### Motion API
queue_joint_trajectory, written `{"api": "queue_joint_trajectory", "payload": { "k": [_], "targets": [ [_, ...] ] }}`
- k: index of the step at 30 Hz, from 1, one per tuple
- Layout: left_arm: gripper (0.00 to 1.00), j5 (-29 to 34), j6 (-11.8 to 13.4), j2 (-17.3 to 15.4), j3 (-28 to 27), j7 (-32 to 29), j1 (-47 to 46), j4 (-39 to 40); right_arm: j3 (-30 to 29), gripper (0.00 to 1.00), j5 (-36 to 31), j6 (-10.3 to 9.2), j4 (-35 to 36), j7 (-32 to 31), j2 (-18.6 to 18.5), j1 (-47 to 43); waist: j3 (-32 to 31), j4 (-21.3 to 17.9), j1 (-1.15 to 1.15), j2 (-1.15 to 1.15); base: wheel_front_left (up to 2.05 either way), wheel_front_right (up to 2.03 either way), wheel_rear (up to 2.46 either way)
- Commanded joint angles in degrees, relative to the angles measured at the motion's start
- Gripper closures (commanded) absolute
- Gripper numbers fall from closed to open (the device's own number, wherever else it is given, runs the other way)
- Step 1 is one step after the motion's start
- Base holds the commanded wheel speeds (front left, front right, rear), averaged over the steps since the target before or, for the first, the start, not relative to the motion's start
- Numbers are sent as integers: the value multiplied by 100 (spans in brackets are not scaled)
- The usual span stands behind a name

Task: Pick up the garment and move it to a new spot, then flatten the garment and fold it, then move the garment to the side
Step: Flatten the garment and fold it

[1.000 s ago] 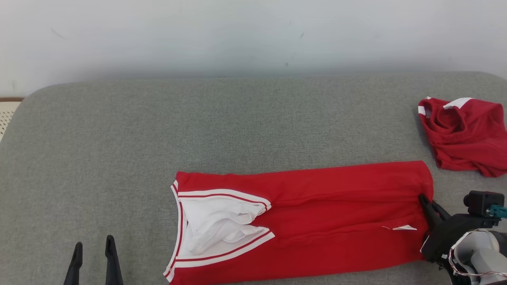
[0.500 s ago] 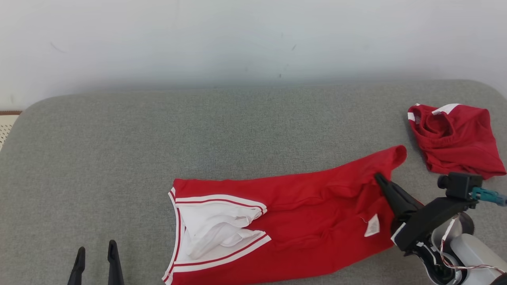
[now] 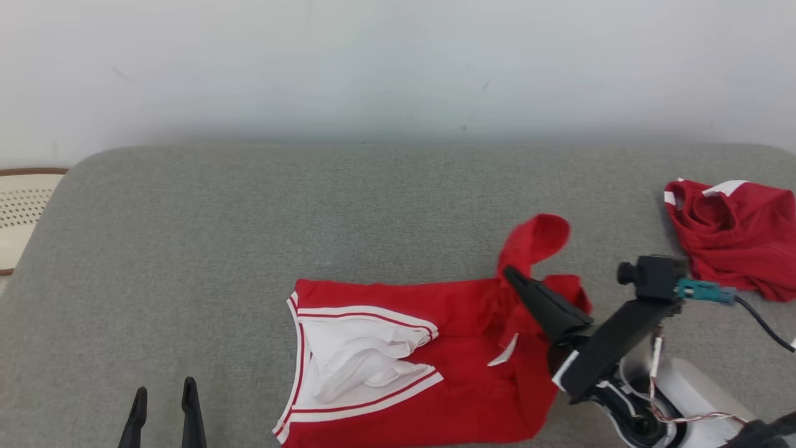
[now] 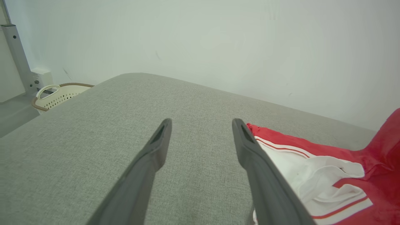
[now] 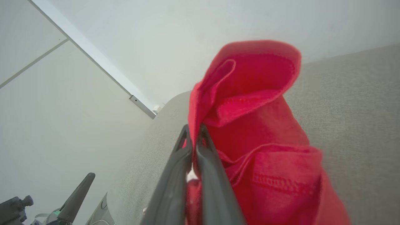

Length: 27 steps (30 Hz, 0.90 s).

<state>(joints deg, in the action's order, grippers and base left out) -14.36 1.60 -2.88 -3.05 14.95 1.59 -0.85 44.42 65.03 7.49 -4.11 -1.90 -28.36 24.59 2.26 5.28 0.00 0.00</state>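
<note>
My right gripper clamps the red garment by its raised hem; my left gripper hovers, fingers apart.

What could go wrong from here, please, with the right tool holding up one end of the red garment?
The shut right tool pinches only a bunched edge of the red garment; the cloth may slip out. The left tool hangs open, apart from the collar end, so the garment might drag rather than fold.
</note>
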Motion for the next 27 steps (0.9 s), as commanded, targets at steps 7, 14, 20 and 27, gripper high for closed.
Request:
{"api": "queue_joint_trajectory", "payload": {
  "k": [7,14,20,27],
  "targets": [
    [0,-2,-28,-5,41,23,13,-33,298,100,-113,1,-139,32,412,363,51,222,0,0,0,0,0],
    [0,-55,-75,-4,122,23,-180,-148,547,100,-239,2,-609,56,809,676,156,436,0,0,0,0,0],
    [0,-138,-66,-4,306,23,-317,-249,800,100,-207,2,-1121,98,1139,1000,270,654,0,0,0,0,0],
    [0,-234,-28,-4,559,23,-469,-351,1082,100,-100,2,-1530,174,1374,1346,403,878,0,0,0,0,0]
  ]
}}
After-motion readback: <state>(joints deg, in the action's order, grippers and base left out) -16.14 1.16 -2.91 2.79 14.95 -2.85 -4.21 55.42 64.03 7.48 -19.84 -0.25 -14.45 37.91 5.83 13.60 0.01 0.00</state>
